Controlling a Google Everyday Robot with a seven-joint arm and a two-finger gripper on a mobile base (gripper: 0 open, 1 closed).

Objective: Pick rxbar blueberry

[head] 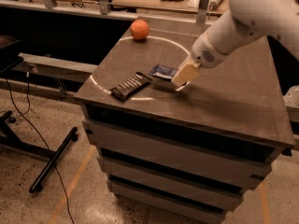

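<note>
The rxbar blueberry [162, 71] is a small flat bar in a glossy dark blue wrapper. One end of it sits in the cream-coloured fingertips of my gripper [182, 76], which is shut on it and holds it just above the table top. The white arm reaches in from the upper right. A dark brown bar with white lettering [131, 86] lies flat on the table just left of the blue bar, apart from it.
An orange [139, 29] sits at the back of the grey-brown cabinet table [219, 101], on a white painted circle. The table's front edge is close below the bars. A black stand leg and cable lie on the floor [51, 160] at the left.
</note>
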